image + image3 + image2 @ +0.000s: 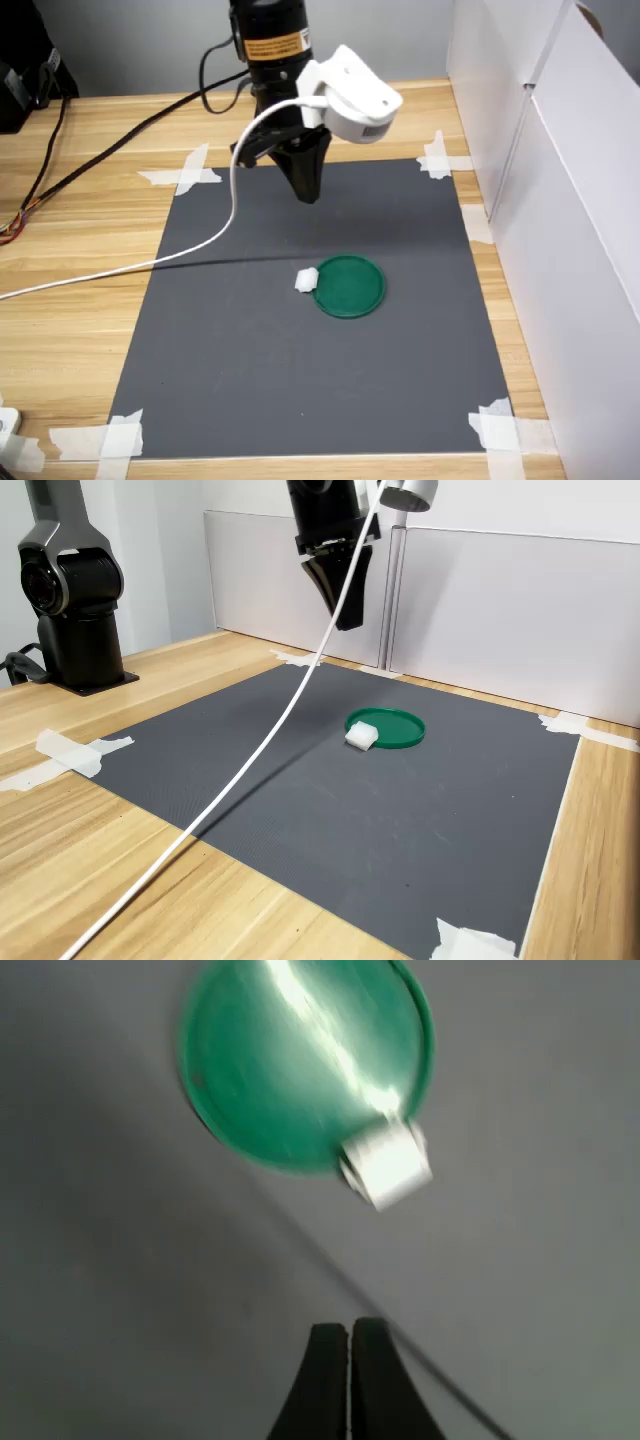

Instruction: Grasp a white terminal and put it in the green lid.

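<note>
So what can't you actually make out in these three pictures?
- Small white plastic block: whether it touches or overlaps the flat round green plastic lid is unclear; too small in both exterior views, blurred in the wrist view.
- Lid surface: glare and blur in the wrist view.
- Black gripper: cut off by the wrist view's edge.

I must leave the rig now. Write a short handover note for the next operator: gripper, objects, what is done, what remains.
Gripper: shut, empty, raised above the gray mat, well clear of the objects.
White terminal: on the mat against the rim of the green lid, on the first exterior view's left of it; whether it overlaps the rim is unclear.
Done: nothing yet; terminal not grasped.
Left: open, descend, grasp the terminal, place it inside the lid.
</note>
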### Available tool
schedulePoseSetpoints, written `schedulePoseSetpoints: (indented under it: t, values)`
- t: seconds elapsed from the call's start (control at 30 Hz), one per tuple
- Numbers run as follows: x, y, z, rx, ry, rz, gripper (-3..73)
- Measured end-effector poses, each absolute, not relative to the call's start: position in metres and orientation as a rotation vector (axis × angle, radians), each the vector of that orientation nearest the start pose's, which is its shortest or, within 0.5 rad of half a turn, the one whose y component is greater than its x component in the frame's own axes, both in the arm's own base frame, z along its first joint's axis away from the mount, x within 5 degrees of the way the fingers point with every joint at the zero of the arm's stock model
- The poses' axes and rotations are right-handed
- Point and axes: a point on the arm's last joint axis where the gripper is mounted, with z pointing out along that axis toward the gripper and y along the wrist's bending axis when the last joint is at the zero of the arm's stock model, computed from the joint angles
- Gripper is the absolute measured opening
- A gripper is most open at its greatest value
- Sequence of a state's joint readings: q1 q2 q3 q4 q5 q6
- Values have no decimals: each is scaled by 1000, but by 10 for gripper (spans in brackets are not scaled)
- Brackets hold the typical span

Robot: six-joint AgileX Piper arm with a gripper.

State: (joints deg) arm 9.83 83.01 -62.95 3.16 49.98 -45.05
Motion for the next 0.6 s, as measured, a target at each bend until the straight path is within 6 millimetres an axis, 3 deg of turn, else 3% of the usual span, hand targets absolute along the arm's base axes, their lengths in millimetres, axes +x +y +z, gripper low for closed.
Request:
schedulePoseSetpoints:
  t: [0.27,0.43,0.6]
  values:
    - [278,5,278,-1101,2505,-133,-16]
    - [277,2,278,-1203,2454,-97,-5]
    - [274,4,270,-1374,2460,-34,62]
